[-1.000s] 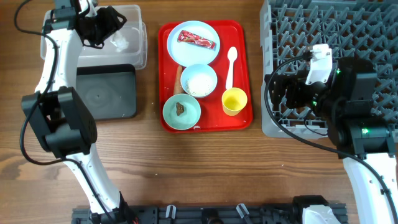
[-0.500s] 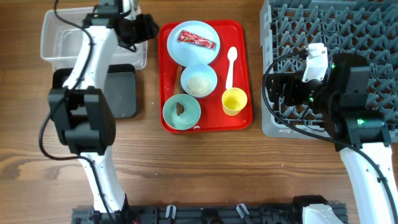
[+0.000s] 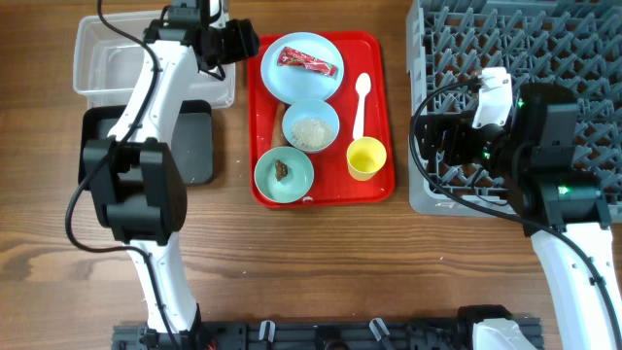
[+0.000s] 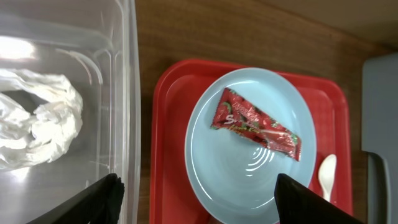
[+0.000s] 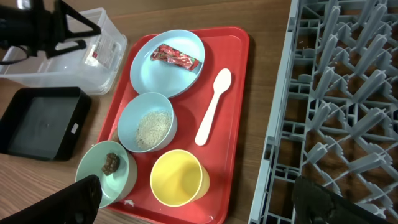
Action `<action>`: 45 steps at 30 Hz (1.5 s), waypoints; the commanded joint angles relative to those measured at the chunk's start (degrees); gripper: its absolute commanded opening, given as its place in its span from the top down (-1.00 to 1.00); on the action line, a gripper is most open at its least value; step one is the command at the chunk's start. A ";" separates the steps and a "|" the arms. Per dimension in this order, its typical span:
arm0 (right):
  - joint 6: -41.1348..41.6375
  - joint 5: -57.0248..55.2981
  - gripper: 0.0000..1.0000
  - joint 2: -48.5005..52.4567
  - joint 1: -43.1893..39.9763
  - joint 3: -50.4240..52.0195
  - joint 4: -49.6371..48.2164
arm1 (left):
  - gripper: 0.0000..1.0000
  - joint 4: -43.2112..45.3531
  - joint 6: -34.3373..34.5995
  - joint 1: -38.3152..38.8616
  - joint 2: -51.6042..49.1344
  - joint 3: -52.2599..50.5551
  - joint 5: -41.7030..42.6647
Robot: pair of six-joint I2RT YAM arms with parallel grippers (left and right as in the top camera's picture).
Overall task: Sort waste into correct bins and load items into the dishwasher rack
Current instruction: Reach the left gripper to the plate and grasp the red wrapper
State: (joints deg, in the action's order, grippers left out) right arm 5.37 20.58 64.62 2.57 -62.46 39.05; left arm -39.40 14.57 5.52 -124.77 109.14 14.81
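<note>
My left gripper (image 4: pixel 198 185) is wide open and holds nothing. From above, the wrapper (image 4: pixel 256 126) lies across the middle of the plate (image 4: pixel 214 165) (the tissue (image 4: pixel 37 127) sits in the clear bin (image 4: pixel 124 93) at nine o'clock). My right gripper (image 5: pixel 196 186) is wide open and empty too, over the rack (image 3: pixel 544 39).

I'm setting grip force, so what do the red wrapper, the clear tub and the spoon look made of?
The red wrapper is probably thin plastic film, glossy: it is printed, crinkled and catches light. The clear tub looks like rigid transparent plastic, with see-through walls and shiny highlights. The spoon is likely white plastic, smooth and uniform with a faint sheen.
</note>
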 commanded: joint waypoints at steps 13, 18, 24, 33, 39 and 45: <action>0.79 0.96 -0.99 0.87 0.15 -1.55 0.50 | -0.70 13.73 -4.98 14.27 -6.86 0.37 -17.81; 0.81 0.98 -1.00 0.87 0.15 -1.55 0.90 | -0.73 18.78 1.44 15.12 -11.45 0.37 -18.78; 0.81 0.98 -0.99 0.87 0.15 -1.55 1.31 | -0.73 21.66 4.39 15.50 -15.69 0.37 -18.82; 0.83 0.98 -0.99 0.87 0.15 -1.55 1.29 | -0.28 21.57 4.35 15.54 -17.97 0.37 -18.80; 0.83 0.98 -0.99 0.87 0.15 -1.55 1.29 | 0.92 17.38 4.33 15.52 -17.97 0.37 -18.82; 0.81 0.98 -0.99 0.87 0.15 -1.55 1.31 | 0.92 16.17 4.33 14.80 -15.32 0.39 -20.63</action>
State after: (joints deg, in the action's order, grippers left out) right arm 5.34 20.58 65.10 2.57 -62.46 40.29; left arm -21.63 18.79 20.69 -140.59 109.80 -4.64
